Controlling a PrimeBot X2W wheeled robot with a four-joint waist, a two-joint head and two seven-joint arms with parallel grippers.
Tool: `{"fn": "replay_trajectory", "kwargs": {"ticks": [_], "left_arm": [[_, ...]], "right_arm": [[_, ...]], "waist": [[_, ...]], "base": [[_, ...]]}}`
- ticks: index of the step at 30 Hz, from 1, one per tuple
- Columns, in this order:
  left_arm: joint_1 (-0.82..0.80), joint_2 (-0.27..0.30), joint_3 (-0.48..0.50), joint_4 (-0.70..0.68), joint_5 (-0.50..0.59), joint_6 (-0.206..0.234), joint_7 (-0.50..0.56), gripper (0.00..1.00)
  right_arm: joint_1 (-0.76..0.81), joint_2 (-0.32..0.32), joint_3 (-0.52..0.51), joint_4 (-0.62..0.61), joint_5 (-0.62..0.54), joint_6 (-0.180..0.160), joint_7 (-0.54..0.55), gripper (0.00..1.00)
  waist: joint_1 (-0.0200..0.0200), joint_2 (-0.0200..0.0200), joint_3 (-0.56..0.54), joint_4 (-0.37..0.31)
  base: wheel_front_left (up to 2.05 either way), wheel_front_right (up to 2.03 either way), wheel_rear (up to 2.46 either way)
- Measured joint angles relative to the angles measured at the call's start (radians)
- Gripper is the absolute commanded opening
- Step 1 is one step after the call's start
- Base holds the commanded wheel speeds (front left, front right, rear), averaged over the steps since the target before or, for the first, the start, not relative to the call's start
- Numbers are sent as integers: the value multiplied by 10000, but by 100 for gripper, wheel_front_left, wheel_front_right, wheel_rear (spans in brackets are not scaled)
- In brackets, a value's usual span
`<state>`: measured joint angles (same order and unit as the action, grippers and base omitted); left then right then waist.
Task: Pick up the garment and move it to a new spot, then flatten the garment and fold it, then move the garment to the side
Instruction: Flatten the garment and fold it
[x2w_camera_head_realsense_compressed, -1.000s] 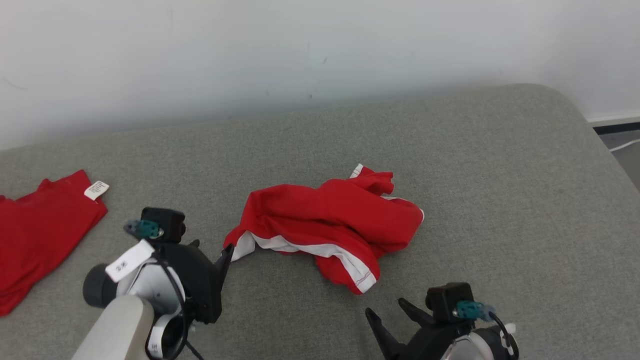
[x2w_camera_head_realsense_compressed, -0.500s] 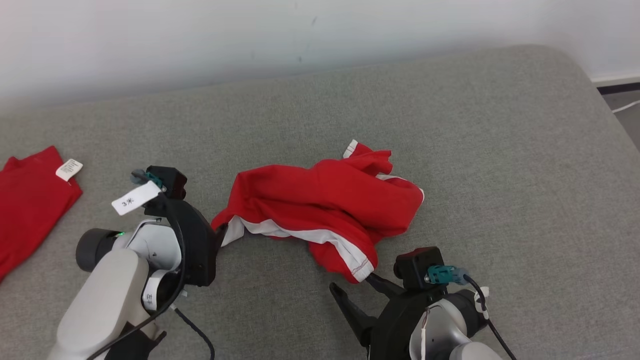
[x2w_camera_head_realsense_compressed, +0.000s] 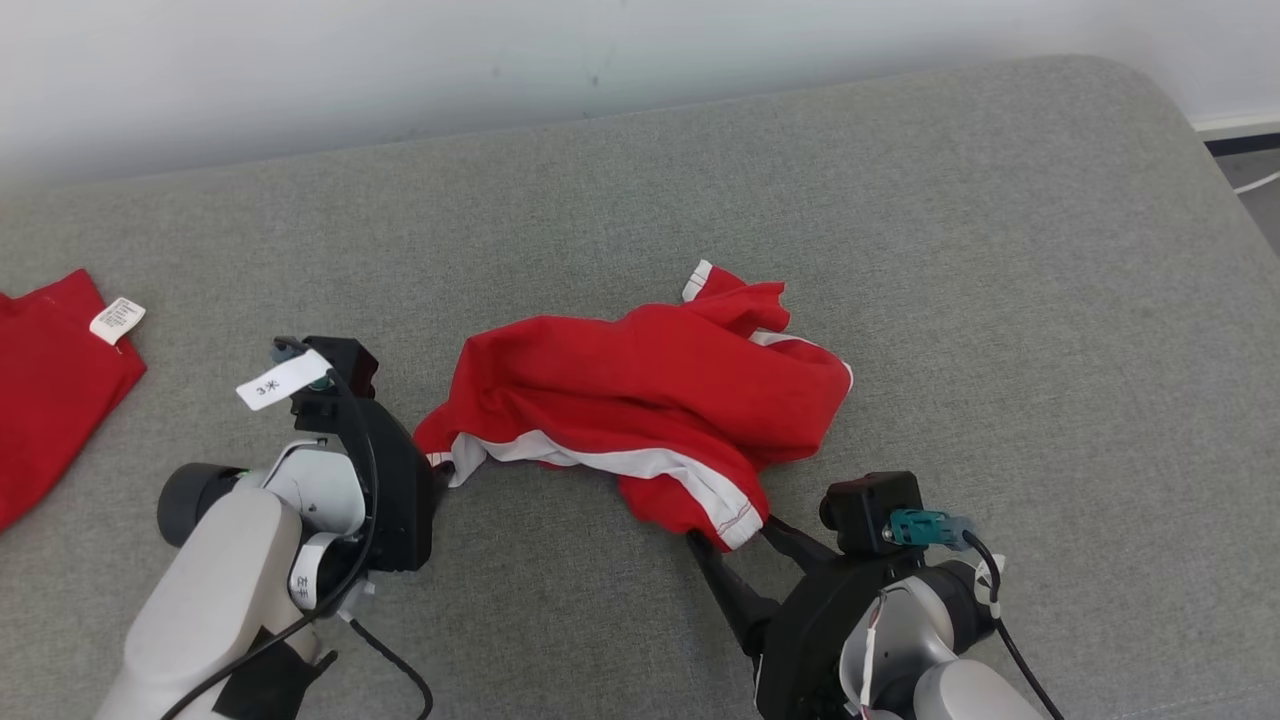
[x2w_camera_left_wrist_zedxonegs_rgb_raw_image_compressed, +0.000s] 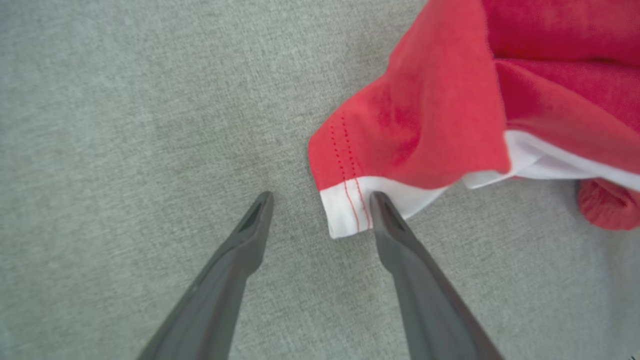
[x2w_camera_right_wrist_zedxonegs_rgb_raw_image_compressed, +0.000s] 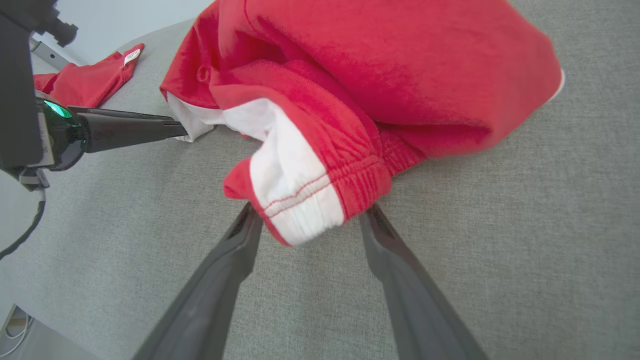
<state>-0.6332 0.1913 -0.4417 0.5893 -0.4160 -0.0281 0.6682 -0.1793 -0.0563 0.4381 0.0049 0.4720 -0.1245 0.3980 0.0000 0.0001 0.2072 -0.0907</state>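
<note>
Currently, garment (x2w_camera_head_realsense_compressed: 650, 400): red with white trim, crumpled in a heap near the middle of the grey padded surface (x2w_camera_head_realsense_compressed: 1000, 250).
Garment's left end: a white-hemmed corner with red stitching lies flat on the surface and points toward the left arm.
Garment's near end: a gathered red band with a white panel sticks out toward the right arm.
Left gripper (x2w_camera_left_wrist_zedxonegs_rgb_raw_image_compressed: 321, 199): fingers spread wide and low over the surface. The white corner sits between the tips, against one finger and clear of the other; nothing is gripped.
Right gripper (x2w_camera_right_wrist_zedxonegs_rgb_raw_image_compressed: 311, 210): fingers wide apart, one on each side of the white-panelled end, not pinching it.
Second red cloth (x2w_camera_head_realsense_compressed: 50, 380): at the surface's far left edge, well apart from the garment, with a white label (x2w_camera_head_realsense_compressed: 117, 320) on it.
Background: a pale wall (x2w_camera_head_realsense_compressed: 600, 50) behind the surface.
</note>
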Motion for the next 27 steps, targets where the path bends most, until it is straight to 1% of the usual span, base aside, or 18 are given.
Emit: {"fn": "replay_trajectory", "kwargs": {"ticks": [1, 2, 3, 4, 5, 6, 8, 17, 21, 22, 27], "left_arm": [[-53, 2, -6, 61, 0, -8, 0, 100], [-102, 8, -4, 100, 0, -59, 0, 100], [-119, 10, -6, 134, 0, -77, 0, 85], [-119, 6, -10, 163, 0, -79, 0, 53], [-120, 8, -8, 192, 0, -86, -2, 0], [-127, 12, -4, 228, 0, -86, -13, 0], [-137, 17, 4, 351, 0, -161, -13, 0], [-311, -12, 13, 589, -79, -249, -238, 0], [-422, -52, 249, 619, -196, -199, -696, 0], [-500, -107, 399, 573, -360, -113, -897, 0], [-859, -336, 790, 90, -453, 113, -1783, 0]], "right_arm": [[-18, 0, 12, 12, 33, 0, -31, 82], [-59, 0, 42, 31, 36, 0, -61, 46], [-113, 0, 75, 50, 48, 0, -113, 34], [-156, 2, 94, 58, 63, 0, -123, 24], [-162, 2, 105, 69, 105, 0, -169, 3], [-161, 2, 117, 117, 123, 0, -201, 0], [-160, 0, 127, 219, 148, 0, -211, 0], [-184, 2, 77, 324, 180, 0, -472, 0], [-325, 2, -477, 272, 144, -2, -662, 0], [-394, 2, -688, 186, 94, -2, -736, 0], [-578, 0, -1476, -453, 88, -2, -686, 0]], "waist": [[0, 0, 12, 3], [0, 0, 24, 6], [0, 0, 36, 11], [0, 0, 46, 16], [0, 0, 55, 22], [0, 0, 63, 28], [0, 0, 72, 37], [0, 0, 46, 67], [1, 0, -61, 93], [0, 0, -99, 103], [1, 0, -335, 182]], "base": [[0, 0, 0], [0, 0, 0], [0, 0, 0], [0, 0, 0], [0, 0, 0], [0, 0, 0], [0, 0, 0], [0, 0, 0], [0, 0, 0], [0, 0, 0], [0, 0, 0]]}}
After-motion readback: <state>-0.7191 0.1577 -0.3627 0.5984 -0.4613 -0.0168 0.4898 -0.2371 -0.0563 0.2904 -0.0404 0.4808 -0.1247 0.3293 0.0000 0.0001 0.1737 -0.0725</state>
